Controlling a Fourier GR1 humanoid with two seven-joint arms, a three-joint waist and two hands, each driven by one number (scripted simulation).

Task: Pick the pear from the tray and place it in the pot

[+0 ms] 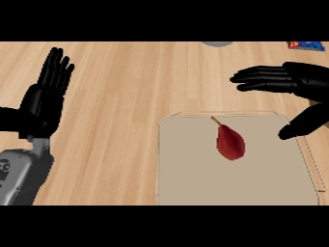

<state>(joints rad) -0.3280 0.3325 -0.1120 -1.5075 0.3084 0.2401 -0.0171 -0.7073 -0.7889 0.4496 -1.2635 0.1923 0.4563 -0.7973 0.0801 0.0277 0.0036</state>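
Right now the red pear [230, 143] is lying on the beige tray [195, 183], its long axis running from the stem at the far end toward the robot. Hovering spread wide just right of the pear, the right hand [302, 84] is nearer; the left hand [44, 99] is resting open, well left.

A red pear [230, 143] lies on the beige tray [195, 183], right hand [302, 84] open above it.
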